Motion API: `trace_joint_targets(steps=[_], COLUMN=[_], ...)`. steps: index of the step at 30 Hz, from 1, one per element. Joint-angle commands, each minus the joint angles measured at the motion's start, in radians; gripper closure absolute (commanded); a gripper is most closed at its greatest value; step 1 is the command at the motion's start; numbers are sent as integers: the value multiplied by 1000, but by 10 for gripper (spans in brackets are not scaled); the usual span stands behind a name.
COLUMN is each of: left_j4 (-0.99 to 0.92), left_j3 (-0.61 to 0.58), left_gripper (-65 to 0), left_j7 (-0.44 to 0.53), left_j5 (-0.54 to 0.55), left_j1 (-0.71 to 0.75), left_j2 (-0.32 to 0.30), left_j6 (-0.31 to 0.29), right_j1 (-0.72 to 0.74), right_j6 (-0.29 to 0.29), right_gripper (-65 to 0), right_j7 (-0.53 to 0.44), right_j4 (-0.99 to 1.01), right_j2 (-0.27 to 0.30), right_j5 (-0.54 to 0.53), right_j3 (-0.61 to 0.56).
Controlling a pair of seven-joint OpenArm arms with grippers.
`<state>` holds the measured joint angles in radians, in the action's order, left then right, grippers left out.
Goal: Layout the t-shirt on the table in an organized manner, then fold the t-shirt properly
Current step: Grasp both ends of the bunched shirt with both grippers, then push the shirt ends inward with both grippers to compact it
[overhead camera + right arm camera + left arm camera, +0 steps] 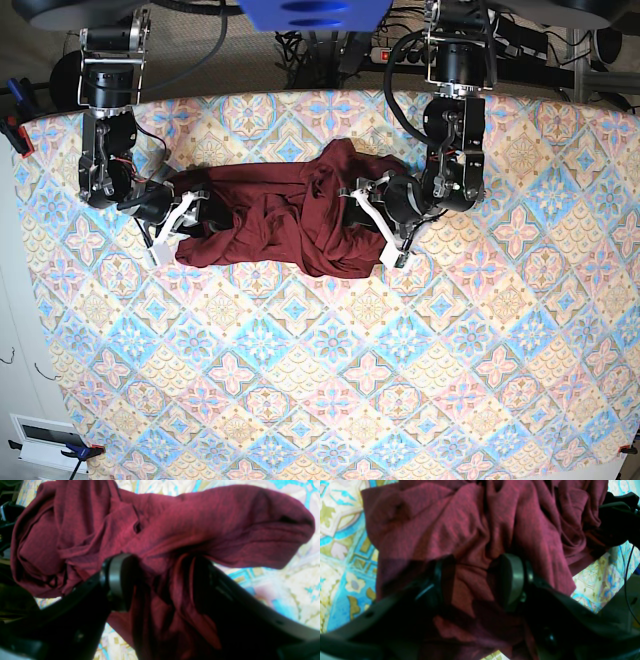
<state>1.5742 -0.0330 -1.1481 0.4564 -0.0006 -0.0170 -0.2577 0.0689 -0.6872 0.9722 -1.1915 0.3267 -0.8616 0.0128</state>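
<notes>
Maroon t-shirt [285, 220] lies bunched in a crumpled heap on the patterned tabletop [400, 380], stretched between both arms. Left end effector [480, 580] is at the shirt's edge w/ a fold of fabric between its spread fingers; right end effector [160, 580] likewise has cloth bunched between its fingers at the opposite end. Neither grips the t-shirt firmly yet, jaws part open. Rest of fabric sits ahead of each end effector, wrinkled, not laid flat.
</notes>
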Motion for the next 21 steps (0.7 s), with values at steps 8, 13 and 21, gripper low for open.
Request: trace_joint_targets(steps=[8, 13, 21], left_j4=[19, 21, 22], left_j3=[3, 46, 164], left_gripper=[-276, -276, -276], left_j7=[12, 47, 46], left_j5=[18, 52, 315], left_j1=[-19, -14, -9], left_j2=[2, 9, -37], left_j6=[-2, -2, -2], right_j1=[19, 19, 19], right_j6=[1, 1, 1], right_gripper=[-60, -1, -2], right_j7=[0, -2, 3], right_j4=[-4, -14, -14], right_j2=[13, 13, 22], right_j5=[6, 6, 6], right_j3=[-26, -15, 144])
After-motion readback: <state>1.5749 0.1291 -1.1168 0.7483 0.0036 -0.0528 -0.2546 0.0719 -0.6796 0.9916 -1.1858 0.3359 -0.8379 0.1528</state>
